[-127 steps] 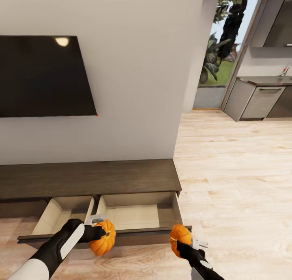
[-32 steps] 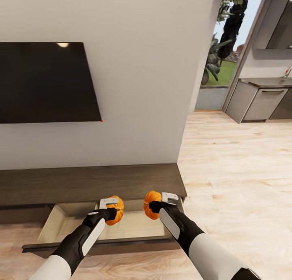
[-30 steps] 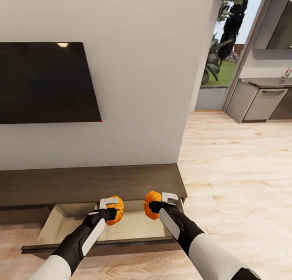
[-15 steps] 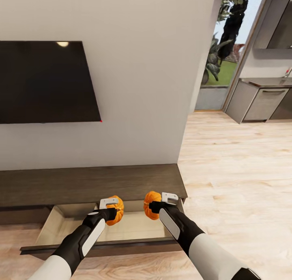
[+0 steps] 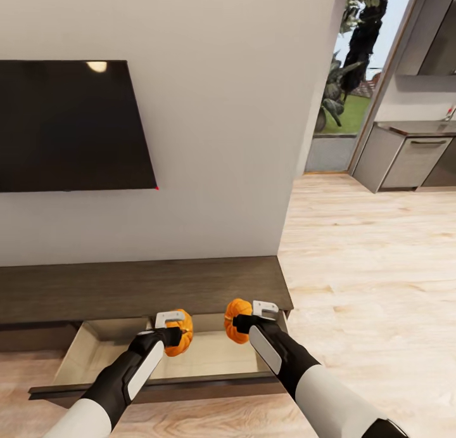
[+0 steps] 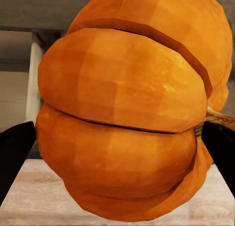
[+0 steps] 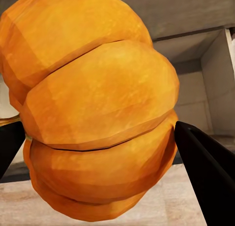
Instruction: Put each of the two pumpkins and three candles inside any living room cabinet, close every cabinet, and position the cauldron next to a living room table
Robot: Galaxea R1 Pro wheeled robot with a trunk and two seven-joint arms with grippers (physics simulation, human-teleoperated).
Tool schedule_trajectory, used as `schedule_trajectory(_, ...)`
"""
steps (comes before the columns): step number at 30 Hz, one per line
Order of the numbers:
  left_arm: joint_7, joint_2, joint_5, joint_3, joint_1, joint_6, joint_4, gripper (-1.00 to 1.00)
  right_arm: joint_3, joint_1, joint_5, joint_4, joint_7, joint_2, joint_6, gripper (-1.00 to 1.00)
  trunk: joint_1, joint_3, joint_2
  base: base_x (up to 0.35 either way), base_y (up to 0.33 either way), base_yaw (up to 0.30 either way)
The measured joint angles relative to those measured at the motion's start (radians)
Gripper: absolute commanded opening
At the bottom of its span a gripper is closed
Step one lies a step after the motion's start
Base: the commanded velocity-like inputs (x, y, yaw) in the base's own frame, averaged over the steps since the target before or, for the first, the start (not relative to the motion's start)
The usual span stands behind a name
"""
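Each hand carries one orange ribbed pumpkin above the open drawer (image 5: 95,352) of the low dark-brown cabinet (image 5: 139,286). My left gripper (image 5: 172,332) is shut on the left pumpkin (image 5: 180,331), which looms large between black fingers (image 6: 14,152) in the left wrist view (image 6: 122,118). A little to its right, my right gripper (image 5: 244,321) is shut on the other pumpkin (image 5: 235,319), shown close up in the right wrist view (image 7: 98,108). The drawer's pale inside shows nothing in it. Candles, cauldron and table are out of view.
A black TV (image 5: 69,124) hangs on the white wall above the cabinet. Light wood floor (image 5: 373,286) stretches to the right toward grey kitchen units (image 5: 405,162) and a glass door with plants outside.
Since four seconds ago both arms carried the pumpkins forward from in front of the drawer to above it. In the last second the left pumpkin sank slightly; the view tilted a little.
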Motion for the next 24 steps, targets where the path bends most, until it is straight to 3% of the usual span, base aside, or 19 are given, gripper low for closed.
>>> schedule_trajectory(6,0.003,0.0,-0.004,0.003,-0.001,0.091,-0.004,-1.0,0.0,-0.001,0.001,0.0,0.002,0.0,0.004,-1.0,0.023,-0.019,-0.042,0.0,0.0,0.0)
schedule_trajectory(16,0.004,0.001,-0.007,0.004,-0.001,0.103,-0.004,-1.0,0.003,0.0,-0.002,0.0,-0.002,0.002,0.018,-1.0,0.061,-0.05,-0.112,0.0,0.0,0.0)
schedule_trajectory(20,0.004,0.0,-0.006,0.004,-0.001,0.103,-0.004,-1.0,0.01,0.001,-0.009,-0.001,-0.003,0.004,0.1,-1.0,0.077,-0.063,-0.14,0.0,0.0,0.0)
schedule_trajectory(24,0.004,0.0,-0.006,0.004,-0.001,0.103,-0.004,-1.0,0.011,0.0,-0.009,-0.001,-0.003,0.004,0.126,-1.0,0.092,-0.075,-0.168,0.0,0.0,0.0)
